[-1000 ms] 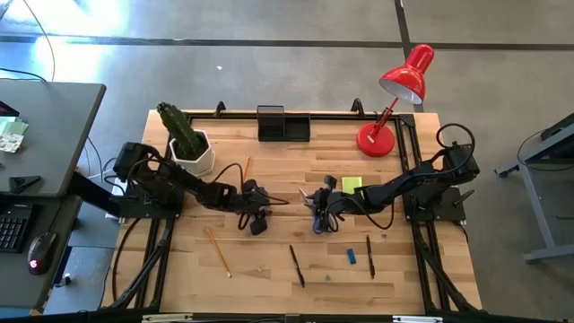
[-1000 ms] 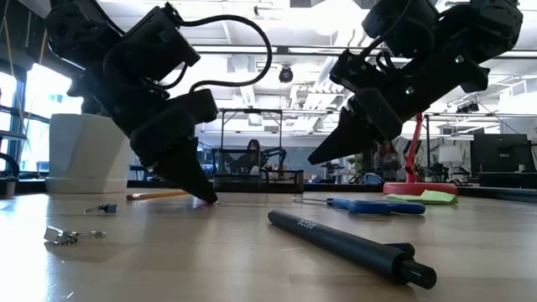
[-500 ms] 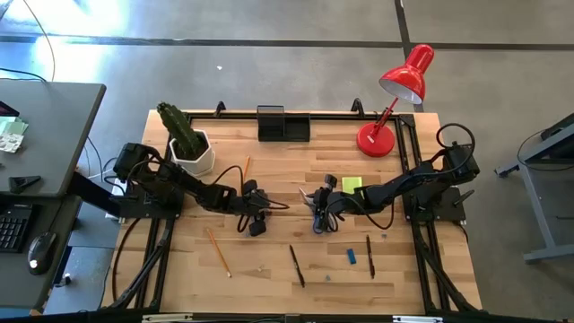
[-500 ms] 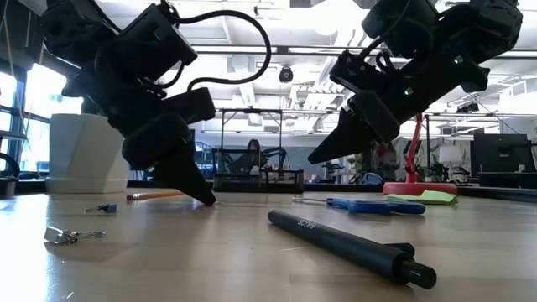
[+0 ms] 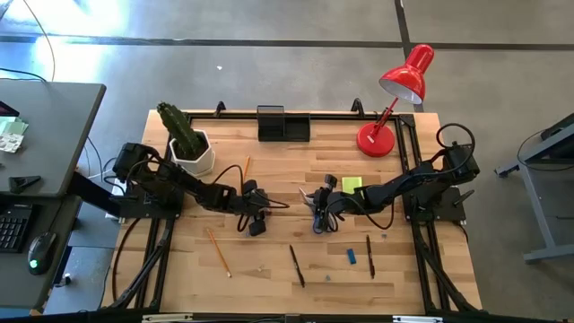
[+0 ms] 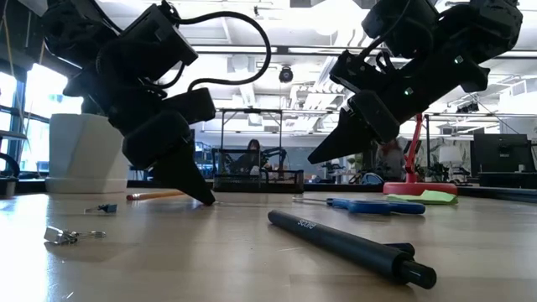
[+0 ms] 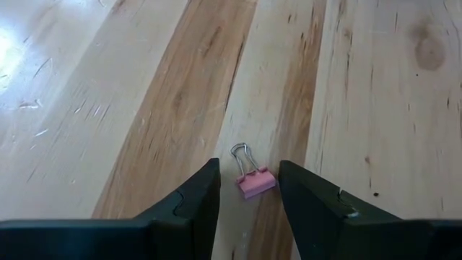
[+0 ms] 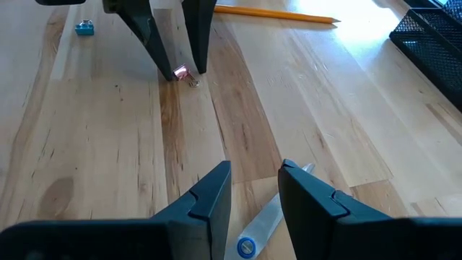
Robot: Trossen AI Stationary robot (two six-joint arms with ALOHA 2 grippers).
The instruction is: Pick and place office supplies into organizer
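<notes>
Cactus pot (image 5: 194,154): white, upper left of the high view, at the tabletop's (image 5: 269,161) back-left area.
Pencils: one orange pencil (image 5: 217,251) lies diagonally at lower left of the high view; a second pencil (image 5: 246,167) lies just right of the pot.
Left end effector (image 7: 247,189): centre-left of the high view, tips down at the wood; fingers apart, nothing gripped.
Pink binder clip (image 7: 254,180): on the tabletop between the left end effector's fingers, wire loops pointing away from the wrist camera; contact with the fingers cannot be told.
Organizer (image 5: 283,124): black box, top centre of the high view, at the back edge.
Black pen (image 5: 297,266): lower centre of the high view, apart from both arms.
Right end effector (image 8: 254,189): centre of the high view, raised off the wood in the low view; fingers apart, holding nothing.
Scissors (image 6: 376,205): blue-handled, flat on the tabletop beneath the right end effector.
Sticky-note pad (image 5: 351,184): yellow-green, right of centre, beside the right arm.
Blue eraser (image 5: 352,257): lower right of centre.
Second black pen (image 5: 369,256): just right of the eraser.
Red lamp (image 5: 395,99): upper right of the high view.
</notes>
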